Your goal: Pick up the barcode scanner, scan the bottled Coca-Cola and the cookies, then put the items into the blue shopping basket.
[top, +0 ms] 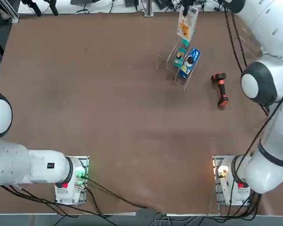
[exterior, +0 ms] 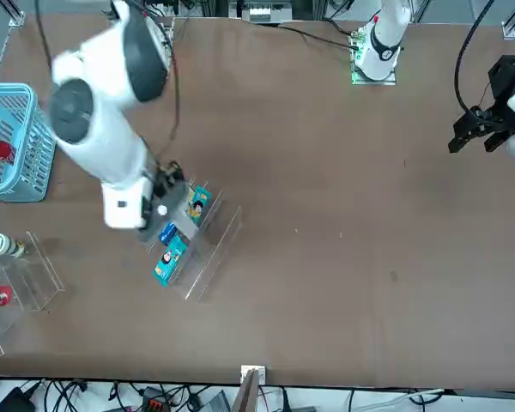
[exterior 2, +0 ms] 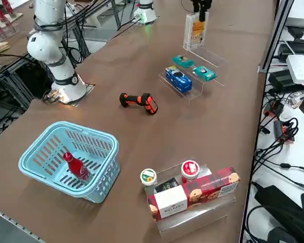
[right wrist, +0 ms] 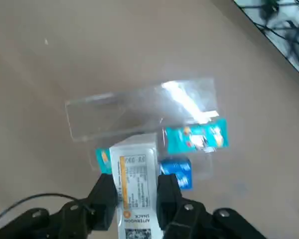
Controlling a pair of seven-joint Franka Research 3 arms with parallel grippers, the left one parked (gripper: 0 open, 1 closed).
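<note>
My right gripper [right wrist: 135, 188] is shut on the cookies [right wrist: 134, 179], a flat white box with an orange picture, gripped at its top edge. The box [exterior 2: 195, 31] hangs upright above the far end of a clear stand, seen from overhead at the table's far side [top: 187, 23]. The barcode scanner [top: 220, 89] lies flat on the table to the right of the stand, apart from the gripper [exterior 2: 198, 8]. The bottled Coca-Cola [exterior 2: 77, 167] lies tilted inside the blue shopping basket [exterior 2: 88, 133], which stands at the table's right edge [exterior: 34, 159].
The clear stepped stand [top: 172, 63] under the box holds two teal packs [exterior 2: 183, 61] and a blue pack [exterior 2: 178, 79]. A second clear stand [exterior 2: 195, 212] with a red cookie box and two small cups sits beyond the basket. Cables hang off the far table edge.
</note>
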